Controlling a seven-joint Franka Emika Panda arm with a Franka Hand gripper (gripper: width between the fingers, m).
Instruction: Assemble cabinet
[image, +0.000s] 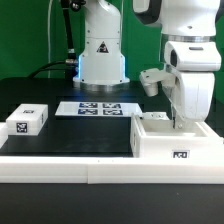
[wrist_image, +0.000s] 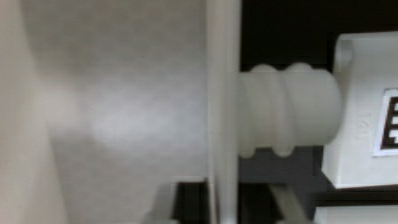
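Observation:
The cabinet (image: 160, 145) is a large white box at the exterior view's right front, with a marker tag on its near face. My gripper (image: 184, 118) reaches down onto its top from above. In the wrist view the gripper (wrist_image: 228, 206) straddles a thin white cabinet wall (wrist_image: 222, 90). One finger (wrist_image: 171, 204) shows on each side, and the jaws are closed on the wall. Beside the wall a ribbed white peg (wrist_image: 285, 110) sticks out of a tagged white part (wrist_image: 365, 110).
A small white tagged block (image: 27, 120) lies at the exterior view's left front. The marker board (image: 97, 107) lies flat in the middle, in front of the white robot base (image: 102, 50). A white rim (image: 60, 165) runs along the table's front.

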